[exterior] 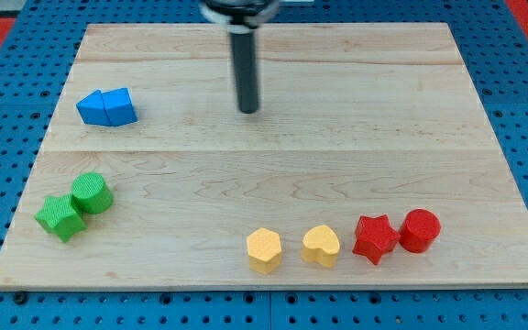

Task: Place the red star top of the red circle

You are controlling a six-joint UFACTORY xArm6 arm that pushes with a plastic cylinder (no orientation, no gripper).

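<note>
The red star [375,238] lies near the view's bottom right on the wooden board [337,156]. The red circle [420,229] sits just to its right, touching or nearly touching it. My tip [248,111] is at the end of the dark rod in the upper middle of the board, far up and to the left of both red blocks and touching no block.
A yellow heart [321,246] and a yellow hexagon [264,250] lie left of the red star. Two blue blocks [107,107] sit together at upper left. A green circle [91,193] and green star [60,218] sit at lower left.
</note>
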